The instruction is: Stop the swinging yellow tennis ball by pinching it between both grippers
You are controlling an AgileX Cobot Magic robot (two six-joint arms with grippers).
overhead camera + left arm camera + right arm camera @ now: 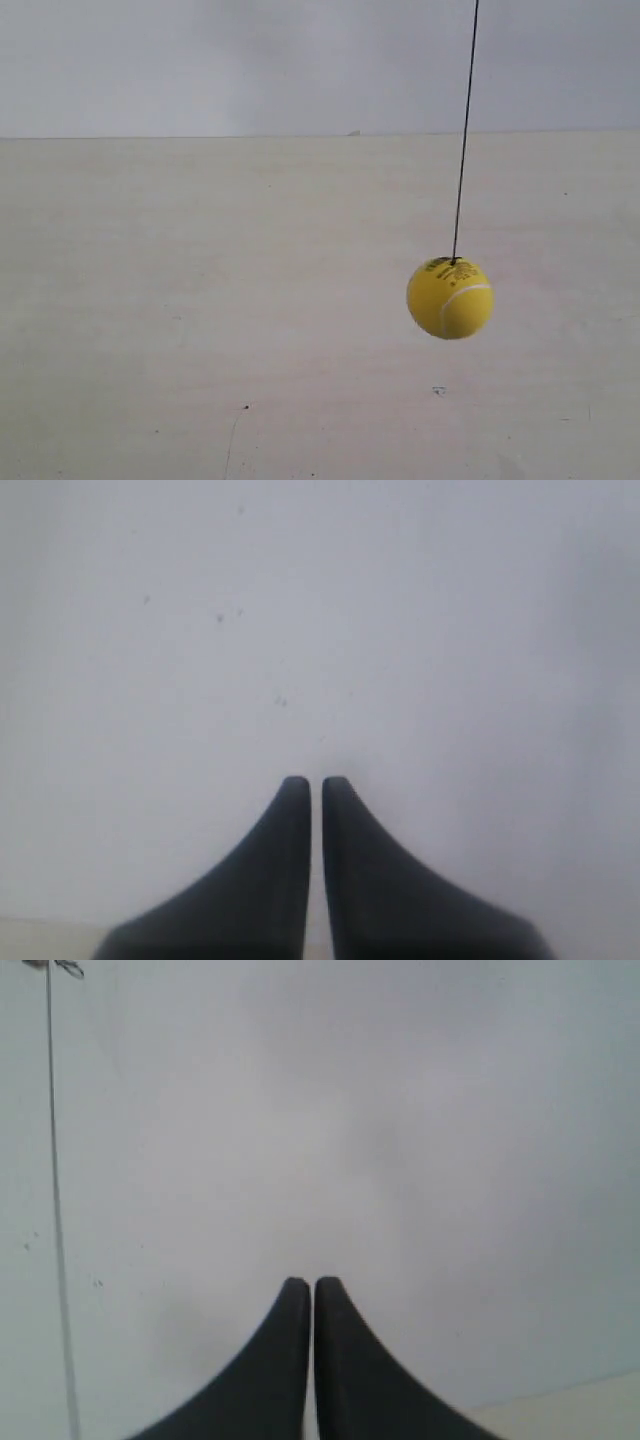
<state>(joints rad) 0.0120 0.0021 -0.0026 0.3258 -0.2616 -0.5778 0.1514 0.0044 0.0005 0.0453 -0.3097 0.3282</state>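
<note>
Exterior view: yellow tennis ball [450,298], print [445,268] illegible. Wrist views: left gripper [316,780], right gripper [313,1282] both closed.

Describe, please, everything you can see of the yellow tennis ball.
The yellow tennis ball is bright, fuzzy-looking and round, with a white curved seam toward the exterior view's right and small black lettering near the top. It hangs from a thin dark string fastened at its top, slanting slightly up to the right. Nothing else touches it; a pale surface lies behind it. Neither wrist view shows it.
</note>
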